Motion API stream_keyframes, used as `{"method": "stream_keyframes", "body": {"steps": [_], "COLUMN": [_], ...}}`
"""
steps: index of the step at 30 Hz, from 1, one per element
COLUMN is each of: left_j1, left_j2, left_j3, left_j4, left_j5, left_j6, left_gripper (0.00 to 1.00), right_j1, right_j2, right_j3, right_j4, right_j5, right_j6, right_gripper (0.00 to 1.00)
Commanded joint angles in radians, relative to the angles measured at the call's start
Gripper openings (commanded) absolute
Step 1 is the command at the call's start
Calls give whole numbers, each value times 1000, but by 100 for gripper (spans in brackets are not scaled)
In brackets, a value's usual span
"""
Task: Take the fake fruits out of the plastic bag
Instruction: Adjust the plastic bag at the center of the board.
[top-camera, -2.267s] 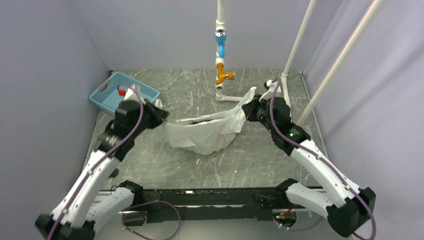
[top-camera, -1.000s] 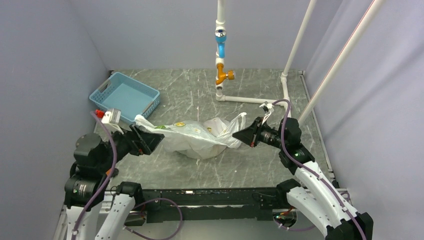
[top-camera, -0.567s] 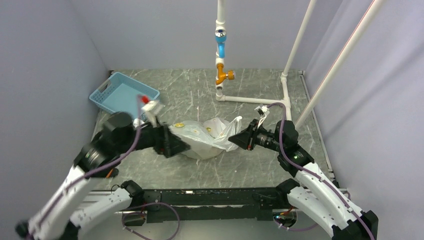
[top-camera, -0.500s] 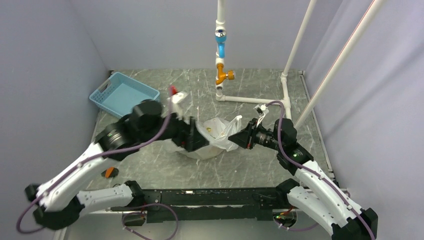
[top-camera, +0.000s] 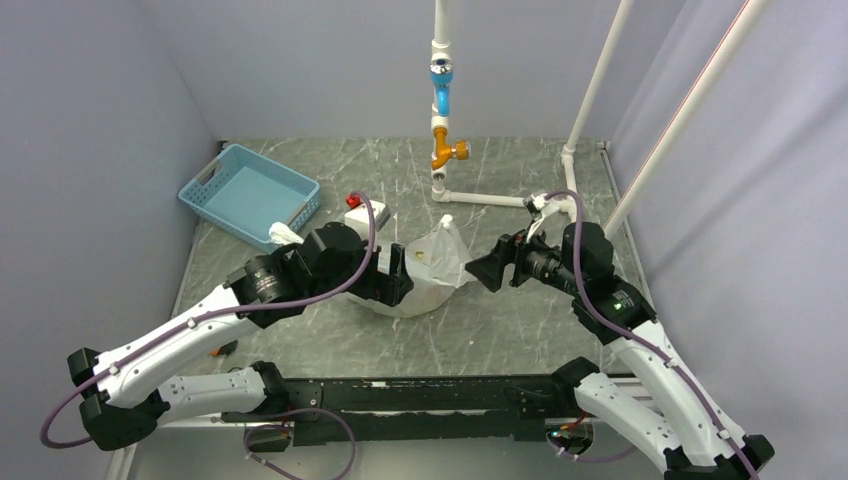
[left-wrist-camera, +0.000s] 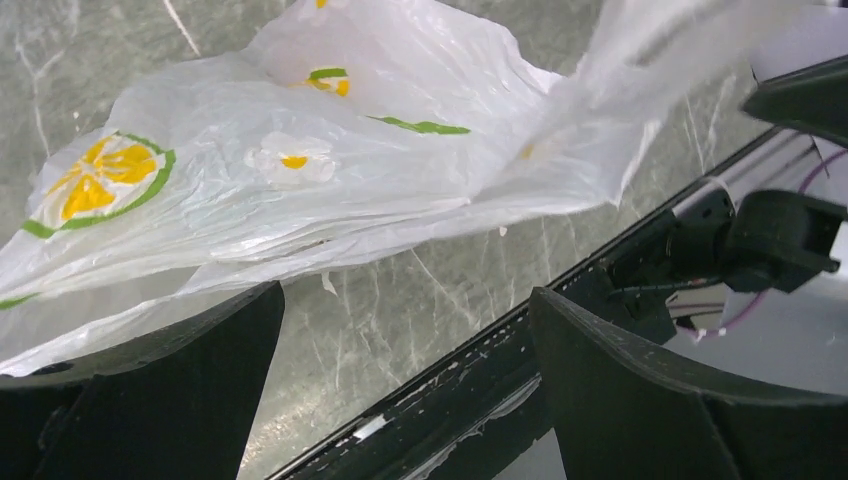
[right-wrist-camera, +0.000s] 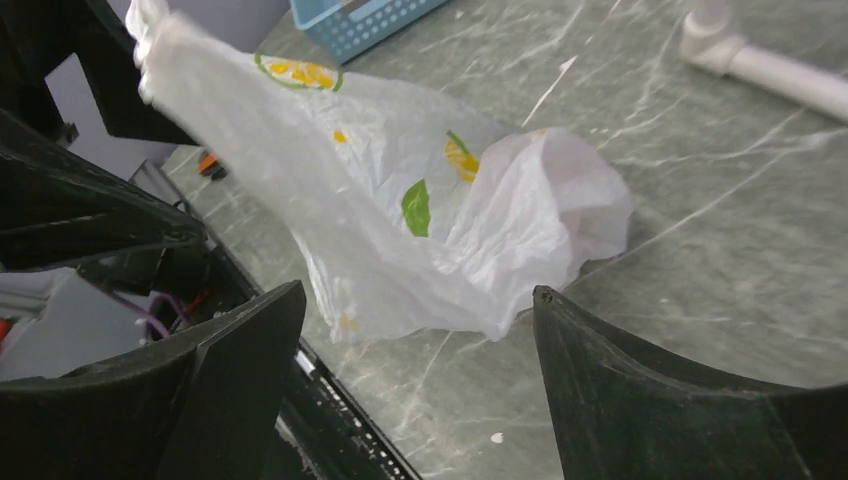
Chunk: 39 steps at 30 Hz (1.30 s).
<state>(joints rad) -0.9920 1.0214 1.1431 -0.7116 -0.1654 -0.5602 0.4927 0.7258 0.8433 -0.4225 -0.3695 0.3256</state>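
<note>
The plastic bag (top-camera: 432, 272) lies crumpled on the grey marble table, white film with yellow-green prints, one handle sticking up. In the left wrist view the bag (left-wrist-camera: 330, 170) spreads just beyond my fingertips. In the right wrist view the bag (right-wrist-camera: 440, 230) hangs in front of the tips. The fake fruits are hidden. My left gripper (top-camera: 393, 285) (left-wrist-camera: 405, 350) is open at the bag's left side, nothing between its fingers. My right gripper (top-camera: 490, 272) (right-wrist-camera: 415, 345) is open just right of the bag, with nothing in it.
A blue lattice basket (top-camera: 250, 190) stands at the back left. A white upright pipe with a blue and orange valve (top-camera: 441, 150) rises behind the bag, and its floor pipe (top-camera: 500, 198) runs right. The black rail (top-camera: 420, 392) lines the near edge.
My right gripper opened and let go of the bag's handle, then drew back a little. The left arm swung right up to the bag. The bag slumped into a smaller heap.
</note>
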Motion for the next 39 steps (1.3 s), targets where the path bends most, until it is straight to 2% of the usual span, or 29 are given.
{"method": "stream_keyframes", "body": {"steps": [1,5,8,12,15,19,22,26,28,32,35,39], "left_j1": [-35,-62,-61,-61,-59,-53,-27,11,16,16,16,16], "left_j2": [-15,-118,-206,-285,-278,-198,-119,-16,21,29,2,-58], "left_j3": [-23,-172,-270,-341,-323,-223,-133,-32,1,-24,-81,-153], "left_j4": [31,161,179,177,167,17,-96,-223,-288,-306,-269,-245], "left_j5": [-152,-168,-252,-364,-402,-427,-394,-337,-325,-319,-323,-317], "left_j6": [-123,-275,-503,-806,-937,-1103,-1196,-1301,-1348,-1362,-1333,-1265], "left_gripper": [98,96,99,99,99,99,99,93,84,66,43,30], "right_j1": [7,15,58,161,224,285,309,327,340,359,368,376], "right_j2": [-11,40,134,222,256,279,281,290,306,327,351,384], "right_j3": [128,242,342,434,436,432,434,448,469,496,519,512], "right_j4": [-76,-25,16,55,94,91,79,64,40,20,2,-1], "right_j5": [127,124,71,130,149,201,237,261,277,301,292,261], "right_j6": [-82,-108,-118,-135,-123,-131,-144,-168,-190,-209,-220,-213], "right_gripper": [89,97,97,97,97,97,97,97,97,97,97,99]}}
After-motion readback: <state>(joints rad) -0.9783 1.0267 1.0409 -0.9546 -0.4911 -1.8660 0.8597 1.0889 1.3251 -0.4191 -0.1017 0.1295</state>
